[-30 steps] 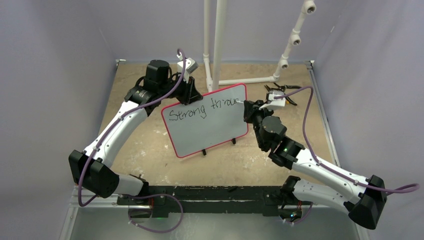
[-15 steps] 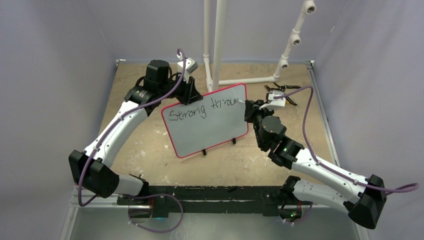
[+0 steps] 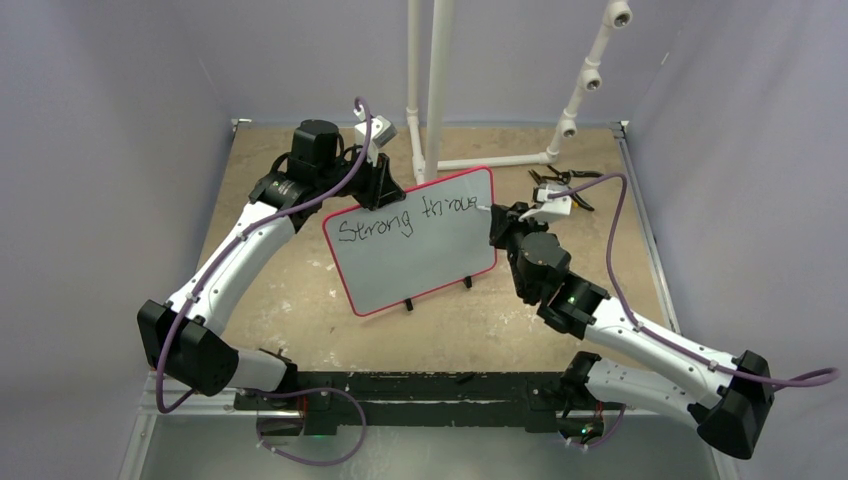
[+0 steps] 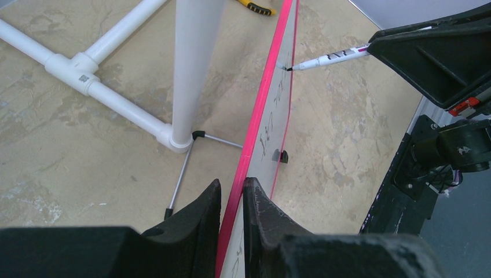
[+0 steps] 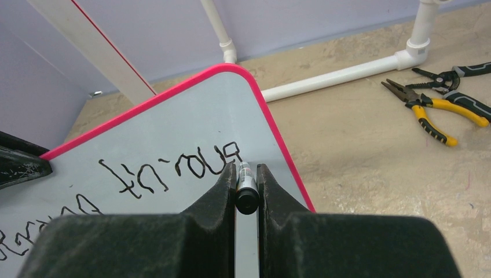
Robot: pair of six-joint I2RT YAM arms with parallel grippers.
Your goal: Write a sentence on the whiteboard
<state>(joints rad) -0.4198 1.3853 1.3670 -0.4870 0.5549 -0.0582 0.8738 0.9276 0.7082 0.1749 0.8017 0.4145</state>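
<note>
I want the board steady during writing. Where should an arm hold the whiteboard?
Grip the whiteboard by its thin red top edge near the middle, edge-on from above, jaws on both faces. It stands upright on small feet, and that spot keeps the writing area free.

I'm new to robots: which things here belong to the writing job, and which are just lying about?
In use: whiteboard, held by the left gripper; marker, held by the right gripper; the writing.
Lying about: pliers, white pipe frame.
</note>
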